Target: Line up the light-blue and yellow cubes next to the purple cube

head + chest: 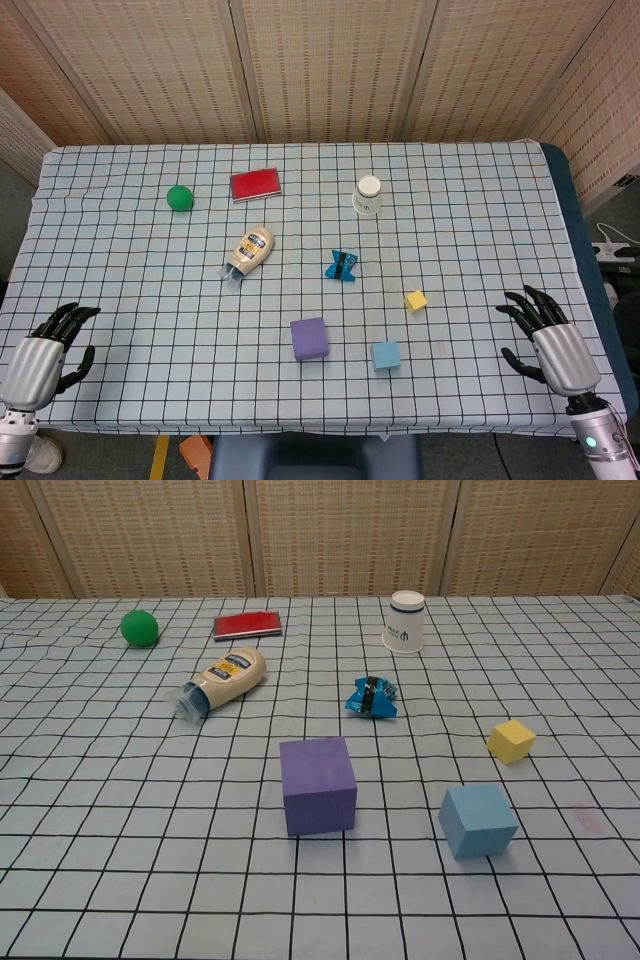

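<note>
1. The left hand and right hand are held above the near table corners, fingers spread, holding nothing.
2. The light-blue cube is sitting apart, right of the purple cube.
3. The yellow cube is lying beyond the light-blue cube.

Left robot hand: silver-grey metallic back shell, black jointed fingers, grey cylindrical wrist. Right robot hand: same silver-grey shell and black fingers; grey wrist cuff carries a small lit green-blue indicator.
</note>
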You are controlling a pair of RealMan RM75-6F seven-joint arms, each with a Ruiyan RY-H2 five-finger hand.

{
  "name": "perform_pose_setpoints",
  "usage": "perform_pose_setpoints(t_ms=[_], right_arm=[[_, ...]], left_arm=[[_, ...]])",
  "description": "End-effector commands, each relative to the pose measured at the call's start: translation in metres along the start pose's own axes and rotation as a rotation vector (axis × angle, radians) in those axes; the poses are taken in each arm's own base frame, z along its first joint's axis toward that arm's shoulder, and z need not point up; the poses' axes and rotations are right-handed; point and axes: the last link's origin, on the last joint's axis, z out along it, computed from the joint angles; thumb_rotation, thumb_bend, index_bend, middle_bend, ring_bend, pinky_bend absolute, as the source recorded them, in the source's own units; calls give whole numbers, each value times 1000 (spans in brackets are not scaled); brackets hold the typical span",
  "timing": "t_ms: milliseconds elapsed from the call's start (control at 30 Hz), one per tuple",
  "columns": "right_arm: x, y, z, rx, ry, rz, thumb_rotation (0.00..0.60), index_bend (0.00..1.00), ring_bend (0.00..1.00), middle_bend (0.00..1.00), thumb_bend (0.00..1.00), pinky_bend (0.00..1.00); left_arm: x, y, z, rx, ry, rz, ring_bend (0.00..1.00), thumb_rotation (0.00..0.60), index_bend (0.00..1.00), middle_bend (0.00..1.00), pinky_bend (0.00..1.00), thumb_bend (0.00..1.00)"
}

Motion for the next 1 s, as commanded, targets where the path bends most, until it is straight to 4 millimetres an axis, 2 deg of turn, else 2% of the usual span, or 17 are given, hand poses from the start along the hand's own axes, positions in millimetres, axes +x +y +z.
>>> perform_pose_setpoints(t_ms=[33,267,333,367,433,500,567,767,867,1000], right_arm=[[0,0,-1,-1,-6,2,600,245,0,131,191,102],[-3,0,-2,-9,-61,18,600,235,0,131,191,104],[-4,0,-3,-7,-71,-4,600,232,3,132,191,133],[-4,1,-3,-9,-70,-25,600,231,25,144,192,189],[-6,0,-3,-13,-60,-72,600,234,120,220,191,362],[-11,-1,-4,-22,-50,-91,600,263,266,361,191,549],[-15,-3,-5,-27,-57,-92,600,302,376,469,188,667],[-19,-15,7,47,-124,-116,600,369,568,663,148,847],[-23,-23,14,73,-165,-125,600,374,623,719,126,901],[-31,-39,25,104,-256,-115,600,371,653,747,116,935]], left_arm=[[0,1,-1,2,-20,-4,135,600,215,231,386,502],[2,4,-3,-3,-27,-19,135,600,215,234,386,502],[2,4,-3,-4,-29,-18,135,600,215,236,386,502],[2,4,-3,-5,-30,-19,135,600,215,237,386,502],[2,5,-3,-4,-36,-31,135,600,214,239,386,502],[3,5,-4,3,-45,-50,135,600,215,240,386,502],[4,5,-5,7,-51,-66,135,600,215,240,386,501],[14,6,-5,3,-12,-96,134,600,217,250,386,500],[15,5,-5,9,-9,-104,135,600,220,255,386,501],[16,3,-5,32,-19,-123,135,600,223,256,386,500]])
